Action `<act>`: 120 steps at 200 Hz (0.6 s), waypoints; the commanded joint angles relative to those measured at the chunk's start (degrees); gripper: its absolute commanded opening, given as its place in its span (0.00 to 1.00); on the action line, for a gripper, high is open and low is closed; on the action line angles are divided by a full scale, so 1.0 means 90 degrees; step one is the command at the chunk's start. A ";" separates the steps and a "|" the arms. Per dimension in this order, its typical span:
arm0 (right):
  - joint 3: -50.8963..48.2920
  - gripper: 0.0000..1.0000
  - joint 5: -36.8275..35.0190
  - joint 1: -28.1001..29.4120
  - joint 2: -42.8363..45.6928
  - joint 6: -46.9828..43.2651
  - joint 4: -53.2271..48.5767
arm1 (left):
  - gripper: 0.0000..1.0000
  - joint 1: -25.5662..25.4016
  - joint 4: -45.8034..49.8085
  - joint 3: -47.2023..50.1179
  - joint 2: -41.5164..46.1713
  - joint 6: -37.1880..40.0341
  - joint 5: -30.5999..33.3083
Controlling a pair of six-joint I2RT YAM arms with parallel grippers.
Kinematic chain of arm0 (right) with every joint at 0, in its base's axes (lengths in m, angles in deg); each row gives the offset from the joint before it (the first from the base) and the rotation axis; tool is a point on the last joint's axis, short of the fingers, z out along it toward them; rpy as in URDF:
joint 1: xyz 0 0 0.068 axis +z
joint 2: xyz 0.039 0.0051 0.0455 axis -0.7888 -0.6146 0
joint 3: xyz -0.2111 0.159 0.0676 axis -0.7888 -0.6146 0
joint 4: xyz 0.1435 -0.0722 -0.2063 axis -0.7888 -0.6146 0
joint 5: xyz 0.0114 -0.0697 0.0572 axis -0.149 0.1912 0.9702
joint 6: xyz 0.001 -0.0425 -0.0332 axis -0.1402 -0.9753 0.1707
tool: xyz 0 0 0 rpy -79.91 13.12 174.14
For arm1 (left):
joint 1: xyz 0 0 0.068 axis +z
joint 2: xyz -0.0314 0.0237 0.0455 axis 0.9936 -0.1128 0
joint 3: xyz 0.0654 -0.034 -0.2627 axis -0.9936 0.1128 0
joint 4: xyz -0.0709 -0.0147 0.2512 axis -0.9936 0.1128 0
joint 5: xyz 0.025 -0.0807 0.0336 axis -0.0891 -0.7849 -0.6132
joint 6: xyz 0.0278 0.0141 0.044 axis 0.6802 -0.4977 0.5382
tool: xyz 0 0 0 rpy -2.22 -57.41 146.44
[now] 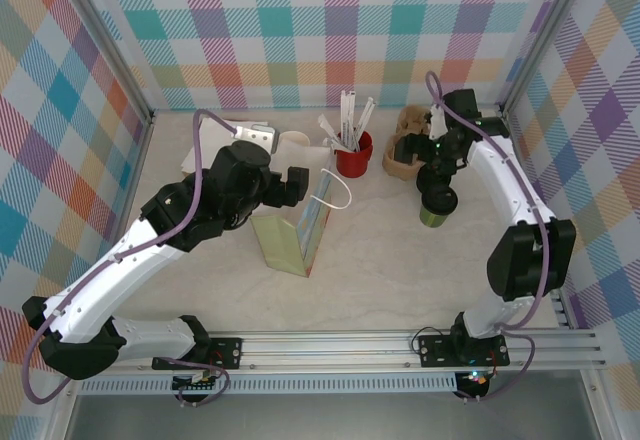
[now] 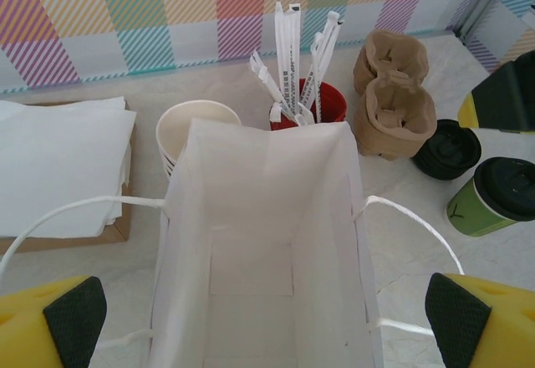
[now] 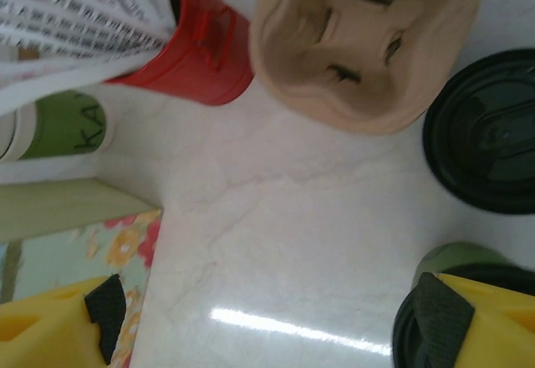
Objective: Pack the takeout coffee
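The takeout coffee [image 1: 436,207], an olive-green cup with a black lid, stands on the table right of centre. It also appears in the left wrist view, coffee [image 2: 496,197], and at the bottom right of the right wrist view, coffee [image 3: 456,259]. My right gripper [image 1: 438,165] hovers just behind it, open; in the wrist view the right gripper [image 3: 267,318] has bare table between its fingers, and one finger [image 3: 435,322] overlaps the cup's lid. The green floral paper bag [image 2: 267,242] stands open and looks empty. My left gripper [image 2: 267,314] is open, straddling the bag's mouth.
Behind the bag [image 1: 295,235] stand a red cup of stirrers [image 1: 353,155], cream cups [image 2: 196,130] and napkins [image 2: 58,163]. Brown cup carriers [image 1: 405,150] and a loose black lid [image 2: 447,149] sit close to the coffee. Frame posts and checked walls enclose the table.
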 commanded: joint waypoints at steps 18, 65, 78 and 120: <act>0.0723 0.83 -0.0398 -0.0261 -0.0780 -0.0164 0.0114 | 1.00 -0.0072 -0.0124 0.0087 0.0120 0.0097 0.0161; 0.1505 0.75 -0.0374 -0.0548 -0.1860 -0.0077 0.0035 | 1.00 -0.0072 -0.0105 0.0093 0.0122 0.0112 0.0205; 0.1743 0.73 -0.0266 -0.0628 -0.2132 -0.0022 0.0004 | 1.00 -0.0073 -0.0095 0.0095 0.0127 0.0110 0.0204; 0.2379 0.70 0.0098 -0.0757 -0.2756 0.0043 -0.0098 | 1.00 -0.0072 -0.0070 0.0104 0.0101 0.0107 0.0239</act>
